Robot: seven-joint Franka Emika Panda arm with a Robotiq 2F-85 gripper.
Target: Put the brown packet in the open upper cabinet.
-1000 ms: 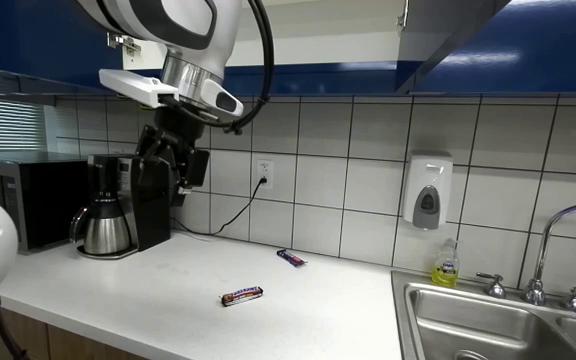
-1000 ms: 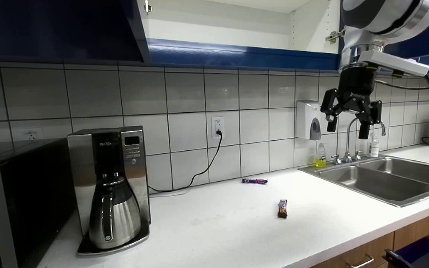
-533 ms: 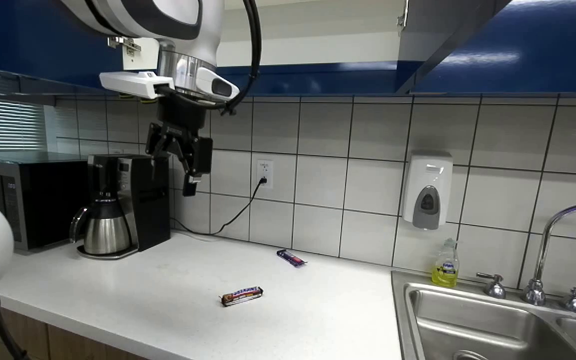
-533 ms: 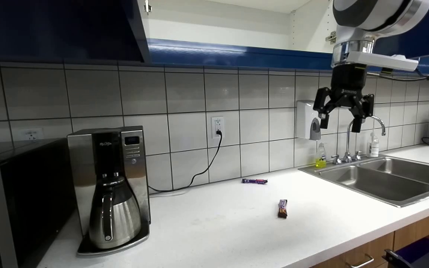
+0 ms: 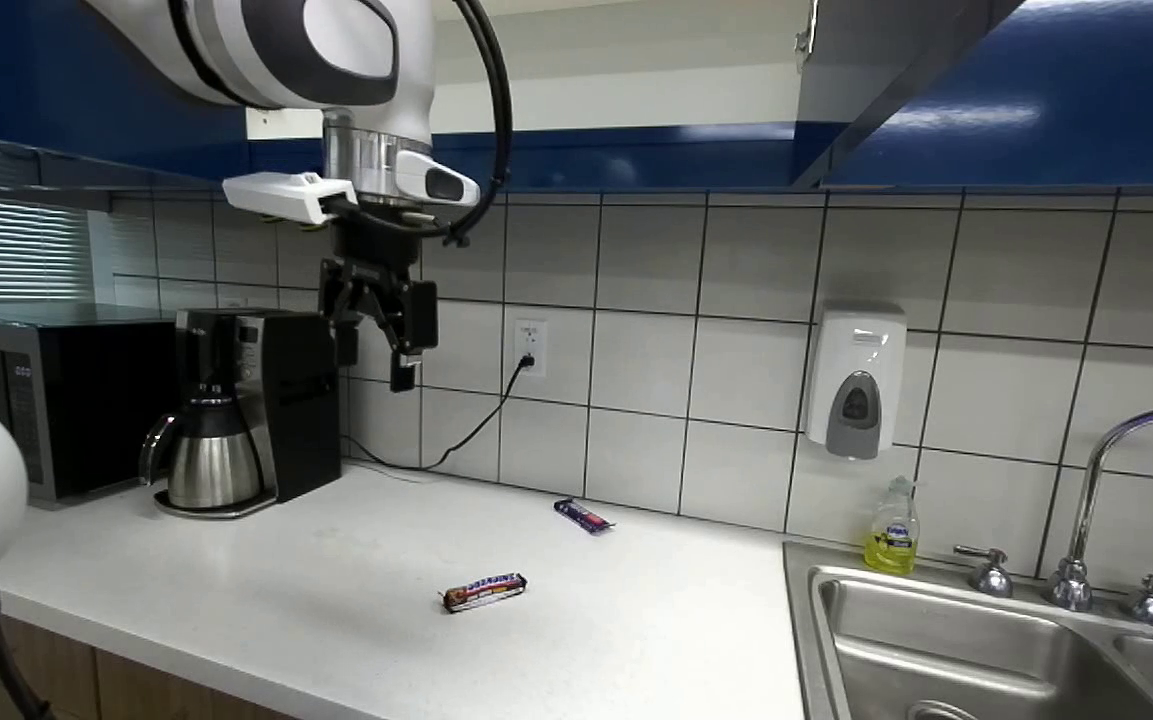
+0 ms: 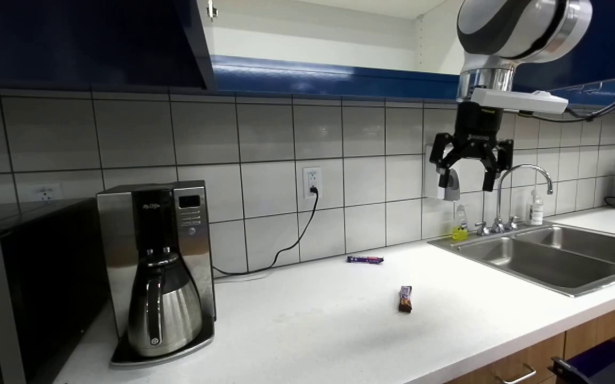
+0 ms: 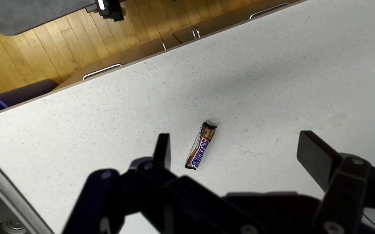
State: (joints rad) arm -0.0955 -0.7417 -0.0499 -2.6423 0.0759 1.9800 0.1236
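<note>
- The gripper [image 6: 466, 182] is being held above the counter [image 6: 296, 330] — its fingers [image 7: 314, 159] are being held wide apart.
- The brown packet [image 7: 202, 145] is being borne by the counter; in the wrist view it is being framed between the fingers, nearer the one at picture-left.
- Near the tiled wall [image 5: 641, 350], a purplish wrapper [image 5: 583, 516] is being borne likewise.
- In both exterior views the open upper cabinet [image 6: 312, 32] is being partly hidden by the arm [image 6: 499, 32].

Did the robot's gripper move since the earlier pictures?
Yes. In an exterior view, the gripper has moved toward the picture's left and now hides more of the wall-mounted soap dispenser.
</note>
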